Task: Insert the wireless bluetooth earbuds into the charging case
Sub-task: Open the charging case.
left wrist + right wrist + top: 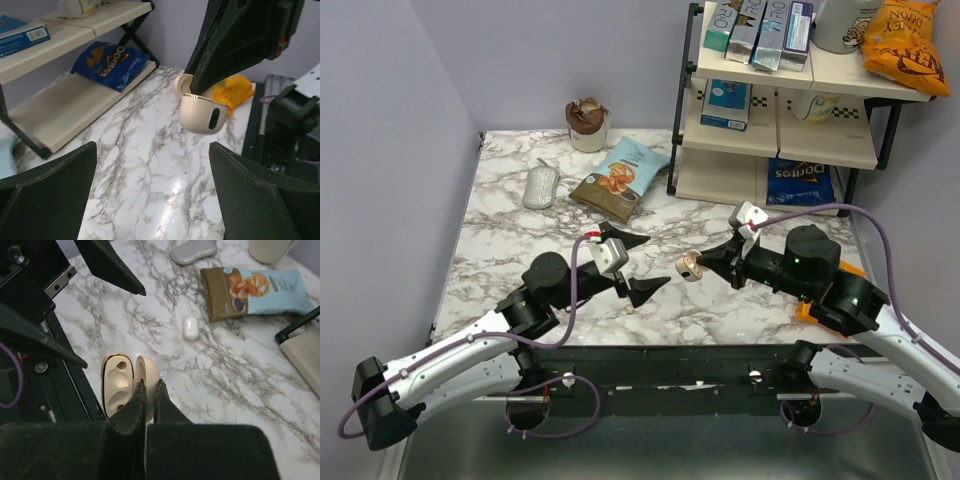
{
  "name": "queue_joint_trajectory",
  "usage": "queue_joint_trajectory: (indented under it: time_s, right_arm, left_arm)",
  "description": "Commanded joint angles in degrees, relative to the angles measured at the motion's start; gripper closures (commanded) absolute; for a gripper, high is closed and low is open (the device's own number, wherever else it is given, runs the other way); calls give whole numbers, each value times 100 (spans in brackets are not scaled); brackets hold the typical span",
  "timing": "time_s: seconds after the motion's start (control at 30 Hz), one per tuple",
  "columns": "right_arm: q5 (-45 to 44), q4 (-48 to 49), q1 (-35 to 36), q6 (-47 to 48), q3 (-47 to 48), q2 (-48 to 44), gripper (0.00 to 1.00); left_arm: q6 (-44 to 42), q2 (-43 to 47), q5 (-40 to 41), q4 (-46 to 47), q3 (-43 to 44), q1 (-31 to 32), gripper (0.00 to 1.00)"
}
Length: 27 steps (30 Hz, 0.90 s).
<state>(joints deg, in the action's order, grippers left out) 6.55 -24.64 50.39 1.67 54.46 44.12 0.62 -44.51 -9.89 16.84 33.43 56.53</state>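
Observation:
The charging case (690, 267) is cream white with a gold rim and hangs open above the table's middle. My right gripper (150, 382) is shut on its lid (150, 371). The base (117, 385) shows two empty cavities. The case also shows in the left wrist view (202, 112), held under the right fingers (235, 45). One small white rounded earbud (190, 328) lies on the marble near the chip bag. A second earbud is not in view. My left gripper (655, 262) is open and empty just left of the case, its fingers (45, 185) wide apart.
A grey oval object (541, 186) and a chip bag (620, 178) lie at the back. A cup (587, 125) stands behind them. A shelf rack (780, 100) with boxes and a Doritos bag (107, 57) stands at the back right. A yellow packet (232, 90) lies at the right.

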Motion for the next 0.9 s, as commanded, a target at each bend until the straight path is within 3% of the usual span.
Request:
queue_joint_trajectory:
  time_s: [0.0, 0.23, 0.57, 0.87]
  right_arm:
    - [179, 416, 58, 816, 73, -176, 99]
    - [242, 144, 383, 1133, 398, 141, 99]
    - [374, 135, 630, 1186, 426, 369, 99]
    - [286, 302, 727, 1151, 399, 527, 99]
  left_arm:
    - [799, 4, -2490, -629, 155, -572, 3]
    - [711, -470, -3343, -893, 541, -714, 10]
    - [570, -1006, -3502, -841, 832, -723, 18]
    - [755, -1297, -3502, -463, 867, -731, 32]
